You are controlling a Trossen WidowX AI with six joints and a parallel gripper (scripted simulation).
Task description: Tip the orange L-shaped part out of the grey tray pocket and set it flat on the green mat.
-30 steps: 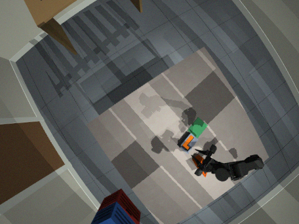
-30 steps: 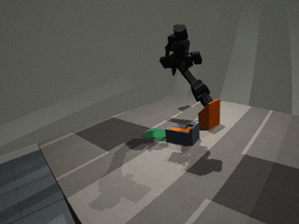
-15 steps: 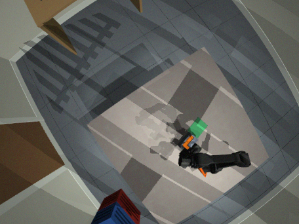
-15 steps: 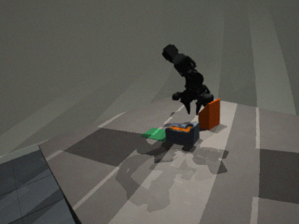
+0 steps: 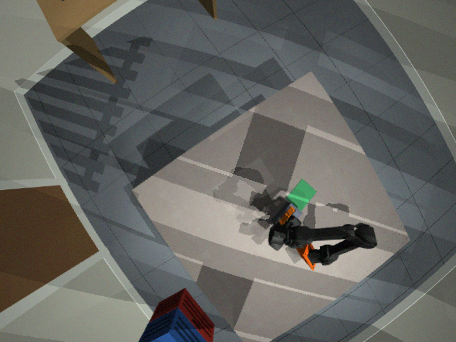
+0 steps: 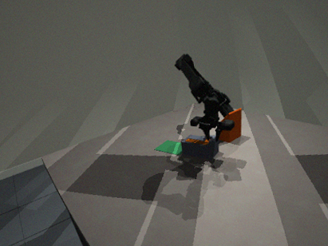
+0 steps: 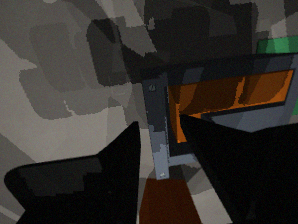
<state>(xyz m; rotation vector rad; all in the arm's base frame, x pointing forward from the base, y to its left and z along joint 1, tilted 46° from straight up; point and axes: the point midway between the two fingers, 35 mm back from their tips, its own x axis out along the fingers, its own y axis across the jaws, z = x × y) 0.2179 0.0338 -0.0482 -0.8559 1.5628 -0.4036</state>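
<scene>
The orange L-shaped part (image 5: 286,215) (image 6: 195,140) (image 7: 225,95) lies in the pocket of the grey tray (image 5: 297,214) (image 6: 200,149) (image 7: 155,130). In the wrist view its long bar runs across the top and its short foot points down at the left. My gripper (image 5: 278,229) (image 6: 207,135) (image 7: 159,122) is partly open and empty, low over the tray's near end. One fingertip sits at the part's foot and the other hangs outside the tray wall. I cannot tell whether the finger touches the part. The green mat (image 5: 303,194) (image 6: 167,147) (image 7: 277,46) lies beside the tray's far side.
The arm's orange base block (image 5: 307,255) (image 6: 231,125) stands just behind the tray. The tray and mat sit on a pale striped table top (image 5: 200,210) (image 6: 236,205). A red and blue crate (image 5: 180,320) stands off the table at the front.
</scene>
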